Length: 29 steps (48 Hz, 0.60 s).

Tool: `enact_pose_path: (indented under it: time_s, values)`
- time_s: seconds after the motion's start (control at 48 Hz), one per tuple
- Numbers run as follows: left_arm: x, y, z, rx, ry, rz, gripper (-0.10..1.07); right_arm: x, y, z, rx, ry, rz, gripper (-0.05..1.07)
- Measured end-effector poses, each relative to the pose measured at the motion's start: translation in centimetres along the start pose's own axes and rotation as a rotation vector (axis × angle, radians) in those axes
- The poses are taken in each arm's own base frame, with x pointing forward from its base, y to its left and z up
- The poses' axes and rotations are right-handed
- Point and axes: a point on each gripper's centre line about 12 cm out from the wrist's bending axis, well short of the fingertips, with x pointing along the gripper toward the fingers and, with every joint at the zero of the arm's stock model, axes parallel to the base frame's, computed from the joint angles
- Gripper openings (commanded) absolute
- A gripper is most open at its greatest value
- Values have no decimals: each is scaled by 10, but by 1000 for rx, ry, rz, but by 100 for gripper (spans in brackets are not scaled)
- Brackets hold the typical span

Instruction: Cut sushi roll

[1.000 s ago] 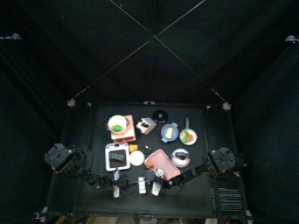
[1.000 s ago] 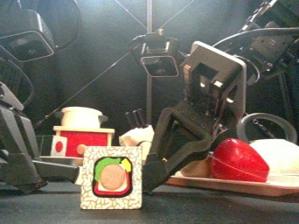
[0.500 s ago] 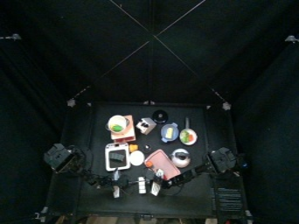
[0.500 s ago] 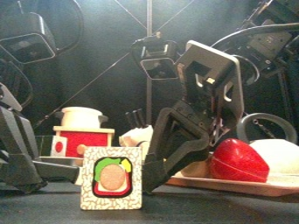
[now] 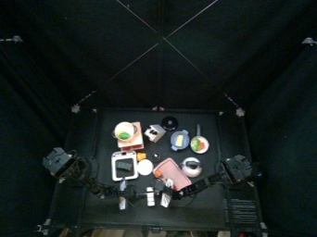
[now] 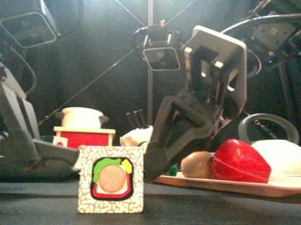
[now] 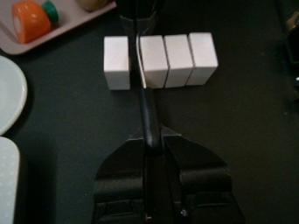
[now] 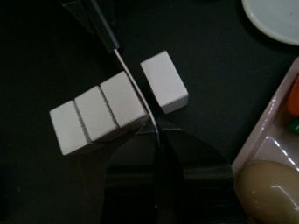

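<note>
Right arm point(image 6: 217, 70) has lifted; knife point(image 8: 131, 79) stands between sushi roll point(image 8: 100, 114) slices.

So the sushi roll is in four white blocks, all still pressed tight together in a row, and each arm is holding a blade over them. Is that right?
Not quite. The sushi roll is in four white blocks, but one end piece already stands apart from the other three, with the left gripper's knife in the gap. The right wrist view shows it. The left gripper does hold a blade over the row.
</note>
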Motion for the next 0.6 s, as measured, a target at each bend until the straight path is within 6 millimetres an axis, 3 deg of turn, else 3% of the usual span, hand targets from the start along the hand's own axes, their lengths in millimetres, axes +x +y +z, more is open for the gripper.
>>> enact_pose_path:
  time_s: [0.312, 0.604]
  values:
    - [-2, 1, 2, 5, -13, -3, 36, -4, 1, 3, -4, -11, 3, 21]
    - [-8, 0, 12, 19, -64, -14, 36, -20, 2, 14, -34, -60, 11, 21]
